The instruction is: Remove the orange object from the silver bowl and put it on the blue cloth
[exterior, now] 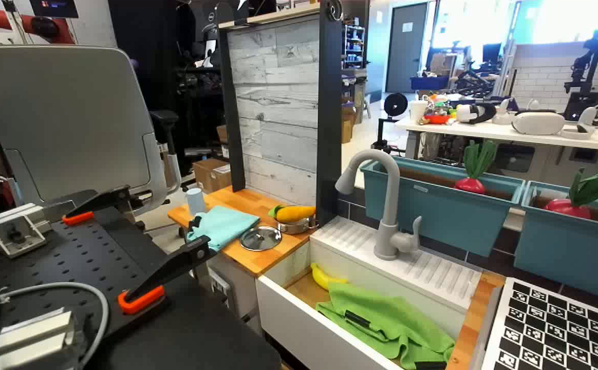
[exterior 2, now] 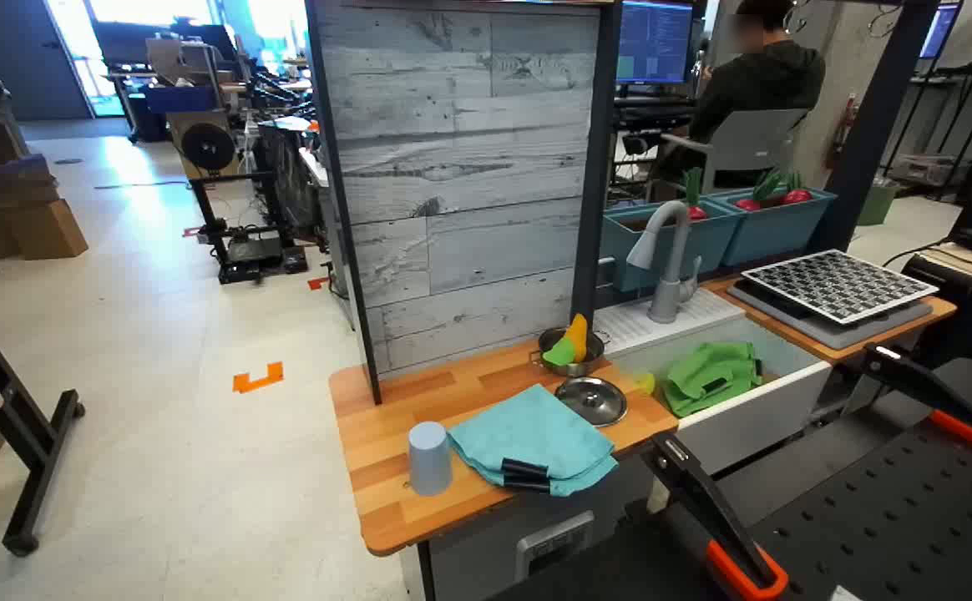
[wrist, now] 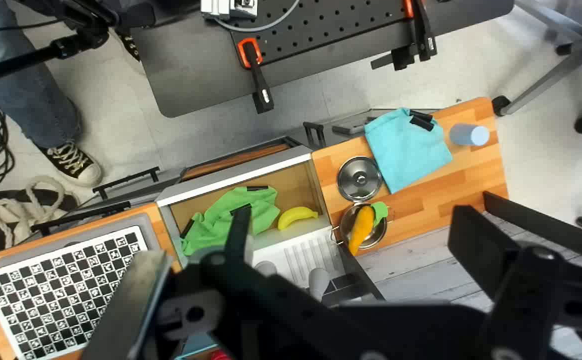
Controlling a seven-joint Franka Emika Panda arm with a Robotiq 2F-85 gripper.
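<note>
The orange object, long and tapered with a green leafy end, leans in the silver bowl and sticks out over its rim. In both exterior views the orange object (exterior: 299,213) (exterior 2: 579,335) rests in the silver bowl (exterior: 295,227) (exterior 2: 594,349). The wrist view shows the orange object (wrist: 362,226) and bowl (wrist: 379,233) from above. The blue cloth (exterior: 227,225) (exterior 2: 536,438) lies folded on the wooden counter; it also shows in the wrist view (wrist: 407,150). My gripper (wrist: 353,215) is open and empty, high above the counter. It is out of both exterior views.
A metal lid (wrist: 360,178) lies between bowl and cloth. A light blue cup (exterior 2: 430,457) stands beside the cloth. The sink (exterior: 299,321) holds a green cloth (exterior: 386,318) and a banana (wrist: 296,217). A faucet (exterior: 389,205) and a wood-plank panel (exterior 2: 461,167) rise near the bowl.
</note>
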